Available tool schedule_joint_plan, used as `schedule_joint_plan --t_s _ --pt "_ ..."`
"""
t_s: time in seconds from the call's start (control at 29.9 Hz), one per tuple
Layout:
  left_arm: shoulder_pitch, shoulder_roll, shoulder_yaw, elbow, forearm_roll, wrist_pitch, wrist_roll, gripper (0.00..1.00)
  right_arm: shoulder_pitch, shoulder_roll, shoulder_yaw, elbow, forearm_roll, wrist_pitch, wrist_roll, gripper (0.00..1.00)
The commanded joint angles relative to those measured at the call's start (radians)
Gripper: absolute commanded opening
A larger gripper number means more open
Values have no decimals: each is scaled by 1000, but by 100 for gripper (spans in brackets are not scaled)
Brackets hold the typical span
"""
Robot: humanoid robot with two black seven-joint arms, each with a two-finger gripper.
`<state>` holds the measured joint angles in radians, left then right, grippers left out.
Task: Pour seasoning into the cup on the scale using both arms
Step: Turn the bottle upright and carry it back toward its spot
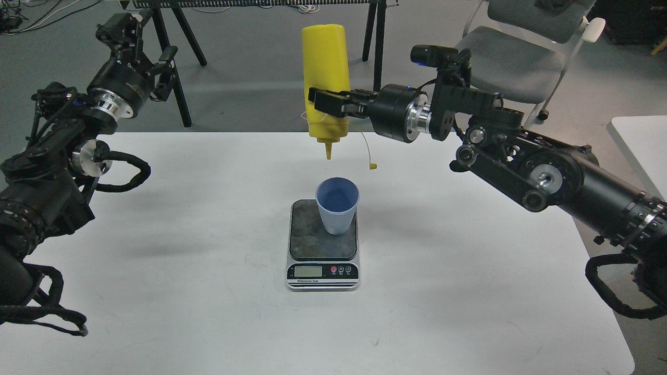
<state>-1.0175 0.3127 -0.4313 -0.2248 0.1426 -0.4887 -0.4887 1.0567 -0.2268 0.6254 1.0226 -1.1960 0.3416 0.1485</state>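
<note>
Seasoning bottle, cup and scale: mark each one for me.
seasoning bottle [324, 57], head view, on its yellow body above the gripper.
cup [337, 215], head view, on its ribbed outer wall.
scale [307, 234], head view, on its bare grey platform.

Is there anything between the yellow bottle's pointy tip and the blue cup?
No. In the head view, only open air separates the bottle's nozzle from the cup.
</note>
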Motion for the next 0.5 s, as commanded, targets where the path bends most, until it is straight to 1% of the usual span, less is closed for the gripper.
schedule_joint_plan --t_s 0.0,0.03,0.1,0.17,0.2,0.33,0.47 --pt "2 -10 -6 -1 -1 0 0 76 -42 -32 97 -16 664 95 -72 14" --pt "0 -15 -6 -1 -1 0 0 76 -69 -45 106 -19 825 120 -84 14" --pt "0 -20 -4 -1 0 0 0 76 -128 -74 111 -15 1171 147 -125 14" --pt "0 -20 -4 -1 0 0 0 76 -199 -121 131 2 1404 147 -126 13" --pt "0 -20 -4 -1 0 0 0 76 -234 -135 158 16 1453 147 -121 13" --pt "-3 -32 -1 1 0 0 0 76 -455 -134 374 86 1530 147 -119 14" --pt "-3 -32 0 1 0 0 0 76 -595 -163 427 105 1685 147 -121 15"
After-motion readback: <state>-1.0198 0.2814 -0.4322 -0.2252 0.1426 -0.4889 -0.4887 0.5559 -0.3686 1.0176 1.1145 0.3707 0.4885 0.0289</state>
